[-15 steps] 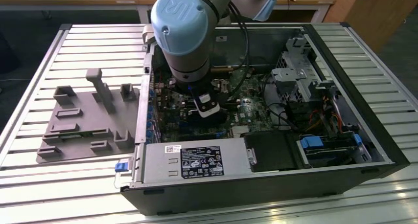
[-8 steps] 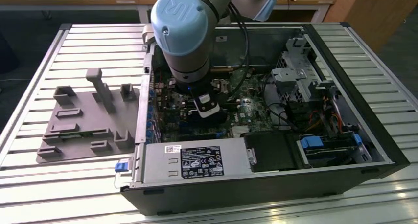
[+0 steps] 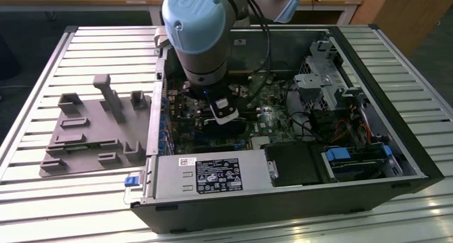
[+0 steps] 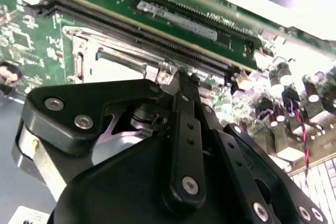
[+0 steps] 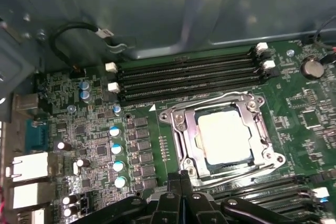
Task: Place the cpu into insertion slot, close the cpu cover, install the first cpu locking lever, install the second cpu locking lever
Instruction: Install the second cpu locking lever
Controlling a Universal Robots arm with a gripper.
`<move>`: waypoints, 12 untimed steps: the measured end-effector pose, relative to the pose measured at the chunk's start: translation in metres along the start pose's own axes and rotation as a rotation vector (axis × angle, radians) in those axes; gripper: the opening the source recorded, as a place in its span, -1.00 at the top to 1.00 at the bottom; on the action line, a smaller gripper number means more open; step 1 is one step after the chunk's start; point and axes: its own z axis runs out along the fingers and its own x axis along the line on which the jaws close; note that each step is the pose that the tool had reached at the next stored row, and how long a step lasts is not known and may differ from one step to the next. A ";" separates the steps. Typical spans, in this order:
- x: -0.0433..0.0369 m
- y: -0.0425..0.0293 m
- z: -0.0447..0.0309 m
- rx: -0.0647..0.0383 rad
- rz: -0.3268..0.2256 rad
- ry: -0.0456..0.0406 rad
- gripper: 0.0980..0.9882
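The cpu (image 5: 226,135) lies in its socket on the green motherboard, its pale silver top showing through the square opening of the cpu cover (image 5: 253,124). The cover lies flat over the chip. Thin wire locking levers run along the socket's two long sides (image 5: 210,100) (image 5: 236,170); whether they are latched I cannot tell. My gripper (image 5: 181,195) hovers just beside the socket's edge, its black fingers pressed together with nothing between them. In the second wrist view the gripper (image 4: 181,80) points at the cover's rim (image 4: 121,56). The exterior view has the gripper (image 3: 225,121) reaching down inside the open computer case.
Black memory slots (image 5: 189,74) run beside the socket, and blue-topped capacitors (image 5: 115,148) stand near it. A power supply (image 3: 205,174) and a drive cage (image 3: 319,78) crowd the case. A grey fixture plate (image 3: 92,131) lies on the slatted table at the exterior view's left.
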 end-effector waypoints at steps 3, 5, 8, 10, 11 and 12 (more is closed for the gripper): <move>-0.0004 0.0026 -0.0070 0.001 0.000 -0.0001 0.99; -0.0007 0.0044 -0.0114 0.003 0.000 -0.0008 0.99; -0.0009 0.0066 -0.0154 0.016 0.003 -0.0046 0.99; -0.0008 0.0078 -0.0151 0.024 0.004 -0.0068 0.99; -0.0016 0.0084 -0.0148 0.025 0.004 -0.0072 0.99; -0.0030 0.0091 -0.0145 0.026 0.004 -0.0072 0.99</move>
